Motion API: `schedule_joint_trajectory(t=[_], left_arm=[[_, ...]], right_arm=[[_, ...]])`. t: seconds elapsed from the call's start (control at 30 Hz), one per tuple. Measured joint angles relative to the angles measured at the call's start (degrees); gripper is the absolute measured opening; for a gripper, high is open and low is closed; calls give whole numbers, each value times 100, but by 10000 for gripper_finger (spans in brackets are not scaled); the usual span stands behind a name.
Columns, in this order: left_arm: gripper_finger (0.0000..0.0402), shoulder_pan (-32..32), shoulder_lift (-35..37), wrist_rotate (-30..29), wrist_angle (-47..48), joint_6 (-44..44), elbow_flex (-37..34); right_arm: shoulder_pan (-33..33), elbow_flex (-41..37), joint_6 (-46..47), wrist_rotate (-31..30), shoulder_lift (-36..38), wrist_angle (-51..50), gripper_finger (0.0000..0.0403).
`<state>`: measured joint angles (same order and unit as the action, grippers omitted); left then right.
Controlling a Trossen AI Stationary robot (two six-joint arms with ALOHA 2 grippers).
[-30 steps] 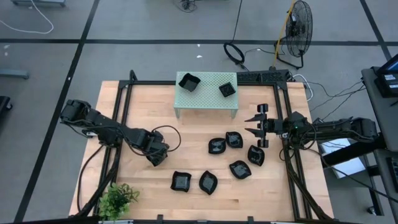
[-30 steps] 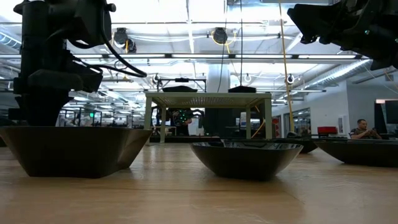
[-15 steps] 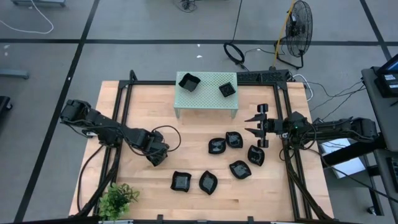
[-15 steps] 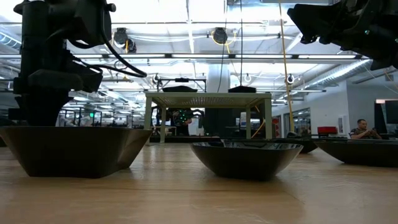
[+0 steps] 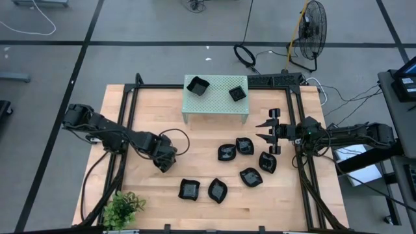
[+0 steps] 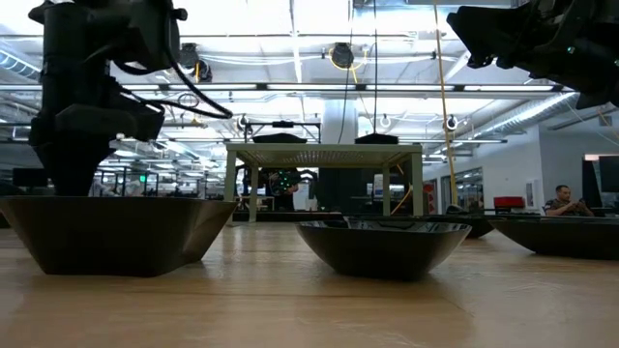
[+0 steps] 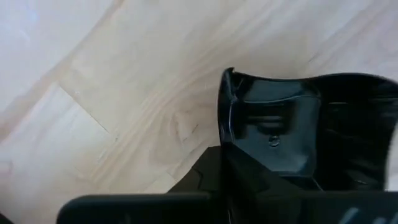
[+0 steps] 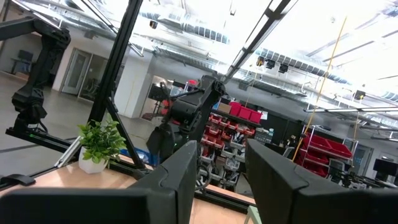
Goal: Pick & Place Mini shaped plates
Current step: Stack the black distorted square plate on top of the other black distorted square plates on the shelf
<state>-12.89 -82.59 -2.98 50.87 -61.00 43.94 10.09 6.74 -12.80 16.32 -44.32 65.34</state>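
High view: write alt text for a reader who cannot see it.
Seen from above, six mini shaped plates lie on a wooden table, and two more sit on a pale green stand. The left gripper is low beside them; the right gripper waits open at the right edge.

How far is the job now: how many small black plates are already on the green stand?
Two mini plates, one and another, sit on the green stand. The left claw holds a plate low over the table. Six remain on the wood, such as this one. The right claw waits open at the right edge.
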Motion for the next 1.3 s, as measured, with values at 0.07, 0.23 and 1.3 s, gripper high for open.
schedule_joint_trajectory(t=[0.07,0.23,1.3], left_arm=[[12,51,120,-7,-1,129,85],[7,212,545,-330,-4,401,473],[10,4635,-115,-451,-1826,3523,3692]], right_arm=[[0,0,-1,0,0,-1,125],[0,0,-4,0,-1,0,125],[0,2,-7,-2,-1,2,125]])
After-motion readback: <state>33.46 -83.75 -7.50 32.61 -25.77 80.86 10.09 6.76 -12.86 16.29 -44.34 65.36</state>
